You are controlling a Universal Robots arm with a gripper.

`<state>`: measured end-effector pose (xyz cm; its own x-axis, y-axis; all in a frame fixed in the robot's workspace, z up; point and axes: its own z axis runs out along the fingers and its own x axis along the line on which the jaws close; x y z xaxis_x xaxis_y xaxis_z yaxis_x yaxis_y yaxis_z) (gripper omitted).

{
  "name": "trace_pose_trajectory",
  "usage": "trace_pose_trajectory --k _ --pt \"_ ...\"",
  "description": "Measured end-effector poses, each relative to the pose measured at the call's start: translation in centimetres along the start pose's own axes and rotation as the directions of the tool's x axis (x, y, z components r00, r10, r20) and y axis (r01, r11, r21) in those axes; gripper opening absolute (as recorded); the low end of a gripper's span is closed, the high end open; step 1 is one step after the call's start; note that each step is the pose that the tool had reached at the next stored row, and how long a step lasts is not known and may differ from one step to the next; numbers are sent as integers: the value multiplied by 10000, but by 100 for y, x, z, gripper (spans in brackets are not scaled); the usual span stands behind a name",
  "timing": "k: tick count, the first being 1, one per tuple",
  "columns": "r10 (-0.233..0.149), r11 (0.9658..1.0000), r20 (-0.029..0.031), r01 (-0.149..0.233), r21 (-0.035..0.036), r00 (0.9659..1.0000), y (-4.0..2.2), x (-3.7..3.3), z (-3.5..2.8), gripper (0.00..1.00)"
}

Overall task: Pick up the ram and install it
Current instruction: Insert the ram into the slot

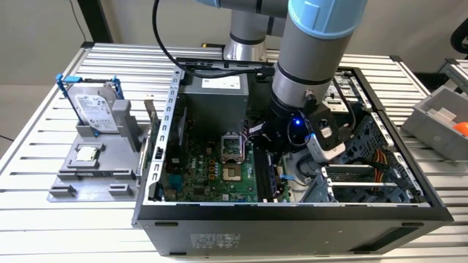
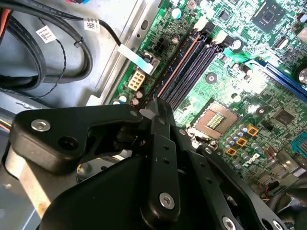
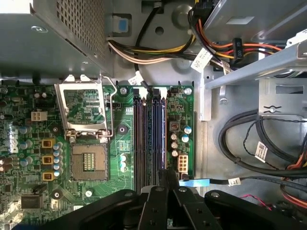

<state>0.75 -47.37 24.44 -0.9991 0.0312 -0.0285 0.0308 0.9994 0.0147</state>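
Observation:
My gripper [image 2: 153,103] is down inside the open computer case [image 1: 157,164], above the motherboard's black memory slots [image 3: 148,139]. Its fingers are drawn together, and nothing shows between them. In the second wrist view, a thin pale edge runs from the fingertips [image 2: 160,112] along the outermost slot. This may be the ram [image 2: 177,67] seated there, though I cannot tell for sure. In the exterior view, the arm's wrist [image 1: 292,131] stands over the slots and hides the fingers. The empty processor socket [image 3: 88,163] lies beside the slots.
A bundle of power cables [image 3: 158,50] and black cables [image 3: 249,143] lie close to the slots, along with a blue flat connector [image 3: 192,183]. Outside the case, at the exterior view's left, a grey fixture [image 1: 95,164] carries a silver hard drive [image 1: 95,109] and a small chip [image 1: 86,154].

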Motion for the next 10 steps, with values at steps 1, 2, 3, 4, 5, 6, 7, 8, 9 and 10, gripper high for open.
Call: trace_pose_trajectory --k 1,2,3,4,5,6,7,8,9,10 --pt "0 10000 0 0 0 10000 0 0 -1 0" --pt "0 10000 0 0 -2 10000 0 0 -1 0" --pt "0 10000 -1 0 -11 10000 0 0 0 0" --pt "0 10000 -1 0 -19 10000 0 0 -1 0" --pt "0 10000 -1 0 -21 10000 0 0 0 0" --pt "0 10000 -1 0 -22 10000 0 0 -1 0" --pt "0 10000 -1 0 -24 10000 0 0 0 0" --pt "1 10000 -1 -1 -27 10000 0 0 0 0" --pt "0 10000 -1 0 -28 10000 0 0 0 0" --pt "0 10000 -1 0 -29 10000 0 0 0 0"
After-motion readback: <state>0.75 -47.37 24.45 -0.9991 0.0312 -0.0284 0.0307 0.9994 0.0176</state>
